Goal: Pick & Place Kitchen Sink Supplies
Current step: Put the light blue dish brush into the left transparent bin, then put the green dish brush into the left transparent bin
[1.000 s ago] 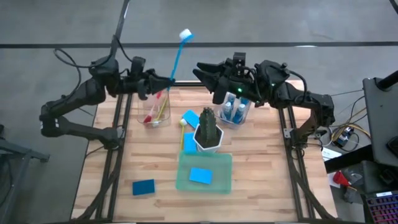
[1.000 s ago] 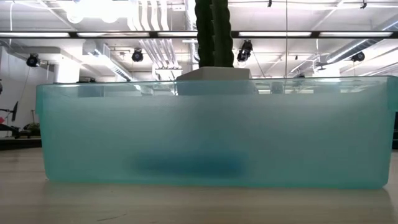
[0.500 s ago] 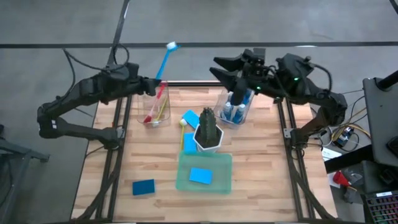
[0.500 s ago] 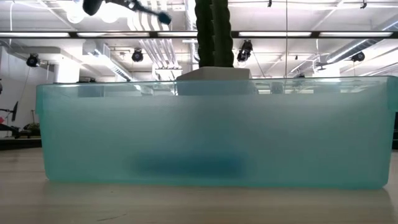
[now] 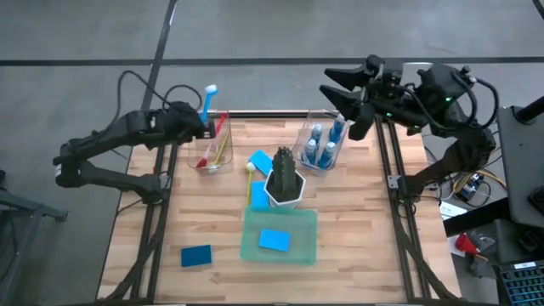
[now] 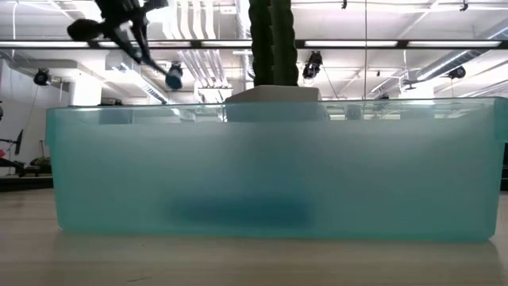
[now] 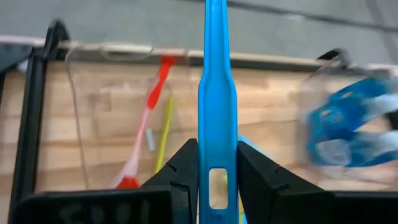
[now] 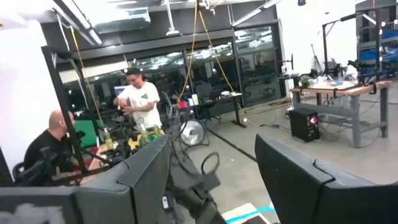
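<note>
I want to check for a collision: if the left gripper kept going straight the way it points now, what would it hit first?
Probably the clear bin holding the red brush and yellow brush. The left gripper, jaws shut on the blue brush, points at it, though depth is hard to judge.

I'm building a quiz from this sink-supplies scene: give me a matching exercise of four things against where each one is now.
Things:
1. blue brush
2. red brush
3. small bottles
4. loose blue sponge

Places:
A. bare table, near the front left corner
B. clear bin right of the plant
C. gripped in the left claw
D. clear bin left of the plant

Pairs: 1-C, 2-D, 3-B, 4-A
</note>
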Motion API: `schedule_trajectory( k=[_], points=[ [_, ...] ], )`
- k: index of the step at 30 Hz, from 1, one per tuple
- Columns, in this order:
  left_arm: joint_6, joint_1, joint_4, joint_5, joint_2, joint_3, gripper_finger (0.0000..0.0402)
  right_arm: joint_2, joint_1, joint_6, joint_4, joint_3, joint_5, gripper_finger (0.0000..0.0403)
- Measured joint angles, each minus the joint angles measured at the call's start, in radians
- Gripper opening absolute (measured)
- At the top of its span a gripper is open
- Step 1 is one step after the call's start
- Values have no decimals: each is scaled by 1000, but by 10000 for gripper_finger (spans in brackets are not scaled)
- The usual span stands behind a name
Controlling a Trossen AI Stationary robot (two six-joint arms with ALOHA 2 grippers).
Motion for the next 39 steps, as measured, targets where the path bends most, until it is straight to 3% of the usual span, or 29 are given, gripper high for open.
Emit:
schedule_trajectory(
  k=[7,18,28,39],
  points=[
    [-92,-2,59,40,10,-208,83,-34,0,-7,-81,0,2,224],
    [-168,-2,401,105,10,-504,90,-49,0,17,-166,-1,8,224],
    [-212,-2,495,91,9,-605,90,-50,0,13,-179,-1,8,226],
    [-209,-3,523,151,9,-618,162,-50,-4,8,-179,-4,10,227]
  ],
)
